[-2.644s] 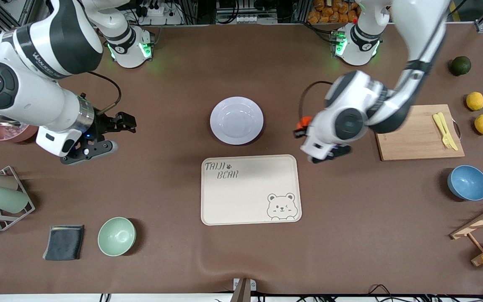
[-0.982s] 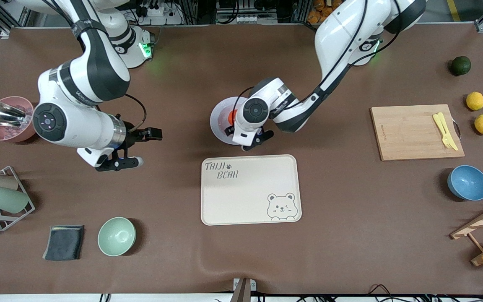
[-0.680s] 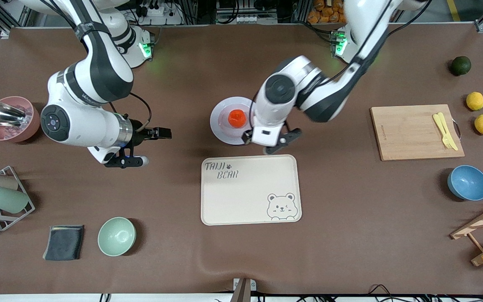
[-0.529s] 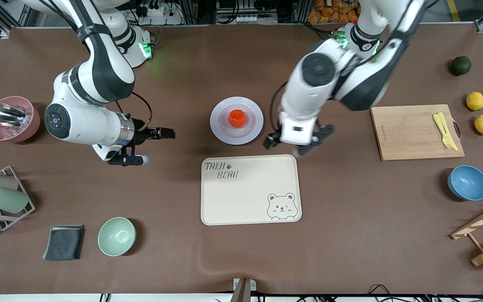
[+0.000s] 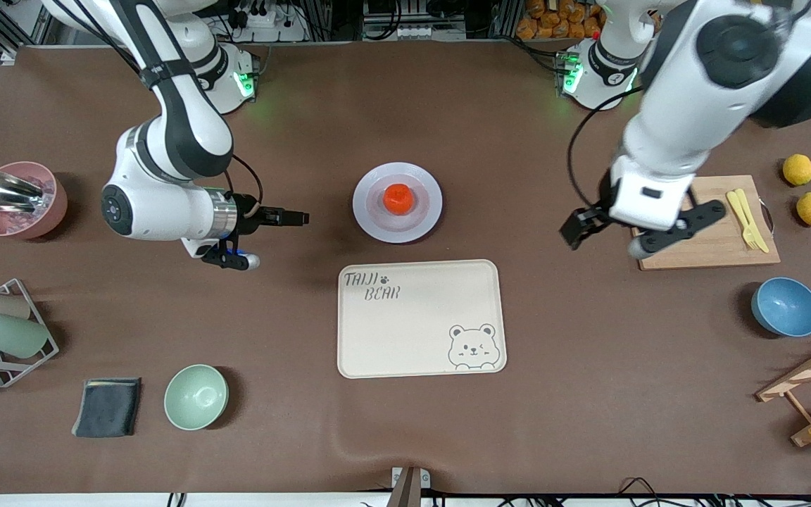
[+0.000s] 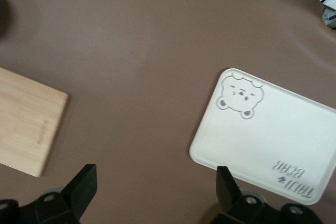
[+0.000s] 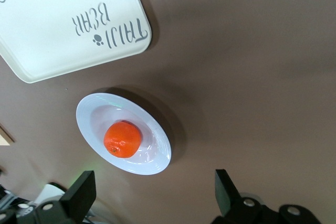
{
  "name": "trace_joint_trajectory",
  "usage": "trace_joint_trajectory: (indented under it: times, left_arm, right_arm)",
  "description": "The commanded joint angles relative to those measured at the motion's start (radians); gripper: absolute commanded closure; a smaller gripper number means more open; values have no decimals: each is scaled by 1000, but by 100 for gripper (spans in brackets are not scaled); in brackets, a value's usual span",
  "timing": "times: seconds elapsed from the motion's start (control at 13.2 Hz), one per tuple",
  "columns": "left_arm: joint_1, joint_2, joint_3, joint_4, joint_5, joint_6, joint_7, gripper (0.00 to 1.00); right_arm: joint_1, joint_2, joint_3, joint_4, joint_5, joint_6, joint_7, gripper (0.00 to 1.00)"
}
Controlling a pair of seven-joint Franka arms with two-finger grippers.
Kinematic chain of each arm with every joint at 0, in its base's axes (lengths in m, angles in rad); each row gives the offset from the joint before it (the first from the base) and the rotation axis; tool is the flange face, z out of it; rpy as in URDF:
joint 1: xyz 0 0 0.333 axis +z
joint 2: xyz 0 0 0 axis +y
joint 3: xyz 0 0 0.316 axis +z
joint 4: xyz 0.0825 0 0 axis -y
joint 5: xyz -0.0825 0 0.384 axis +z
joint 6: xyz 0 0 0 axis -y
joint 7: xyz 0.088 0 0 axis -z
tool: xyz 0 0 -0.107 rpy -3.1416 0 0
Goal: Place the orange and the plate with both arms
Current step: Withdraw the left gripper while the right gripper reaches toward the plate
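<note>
The orange sits in the middle of the pale plate, which rests on the brown table just farther from the front camera than the bear tray. The right wrist view shows the orange on the plate. My right gripper is open and empty, raised above the table, beside the plate toward the right arm's end; in its wrist view the plate lies just ahead of the jaws. My left gripper is open and empty, raised over the table by the cutting board's edge, as its wrist view shows.
The cream bear tray lies nearer the camera than the plate and shows in the left wrist view. A wooden cutting board holds yellow cutlery. Two lemons, a blue bowl, a green bowl, a pink bowl.
The left gripper carried the orange to the plate, let it go there, and rose away toward the cutting board. The right gripper moved closer to the plate.
</note>
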Motion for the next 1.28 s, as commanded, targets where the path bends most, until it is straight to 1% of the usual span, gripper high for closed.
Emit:
trace_joint_trajectory:
  times: [0.0, 0.08, 0.15, 0.3, 0.38, 0.45, 0.53, 0.68, 0.83, 0.98, 1.06, 1.13, 1.21]
  left_arm:
    - [-2, -77, 104, -12, -58, -65, 242, 0]
    - [0, -91, 150, -12, -75, -84, 364, 0]
    - [-3, -108, 196, -13, -91, -93, 459, 0]
    - [-9, -124, 252, -15, -104, -105, 552, 0]
    - [-14, -134, 261, -18, -117, -133, 558, 0]
    - [-12, -160, 263, -36, -138, -136, 566, 0]
    - [-12, -180, 263, -51, -140, -138, 567, 0]
    - [-11, -212, 263, -81, -140, -154, 566, 0]
    - [-5, -202, 260, -70, -140, -161, 566, 0]
    - [-3, -193, 261, -71, -140, -161, 566, 0]
    - [-2, -193, 261, -70, -140, -161, 566, 0]
    - [-3, -194, 260, -68, -140, -162, 555, 0]
    - [-3, -194, 257, -68, -134, -162, 561, 0]
  right_arm:
    - [6, -25, -1, -96, 49, 84, -4, 0]
    - [8, -19, 5, -116, 69, 108, -13, 0]
    - [6, -13, 13, -129, 113, 118, -46, 0]
    - [0, 13, 11, -168, 240, 119, -167, 0]
    - [-3, 22, 10, -189, 308, 126, -236, 0]
    - [-5, 36, 11, -206, 357, 139, -304, 0]
    - [-2, 54, 11, -215, 385, 164, -347, 0]
    - [14, 79, 13, -222, 436, 193, -369, 0]
    - [41, 105, 13, -223, 526, 201, -418, 0]
    - [49, 114, 13, -252, 651, 204, -508, 0]
    - [49, 116, 13, -263, 690, 204, -551, 0]
    - [50, 119, 13, -269, 710, 207, -570, 0]
    - [52, 125, 13, -271, 712, 211, -573, 0]
